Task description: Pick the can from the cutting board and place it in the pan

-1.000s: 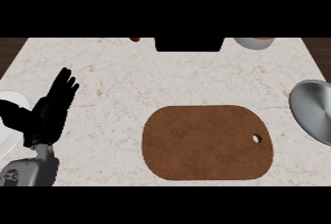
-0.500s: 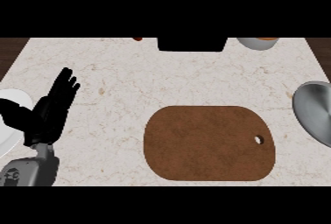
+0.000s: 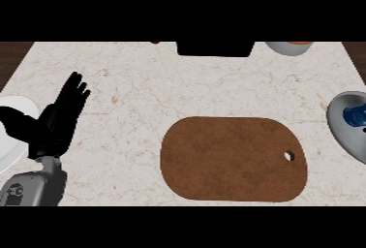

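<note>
Since the can (image 3: pixel 355 116) already lies in the pan (image 3: pixel 342 130), right of the bare cutting board (image 3: pixel 232 157), little can go wrong unless it rolls out. Left of the board, the left hand (image 3: pixel 55 121) rests open, holding nothing; no right hand shows.

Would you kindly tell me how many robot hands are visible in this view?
1. The left robot hand rests open, fingers up, at the counter's left side beside a white plate. The right robot hand is out of view.
</note>
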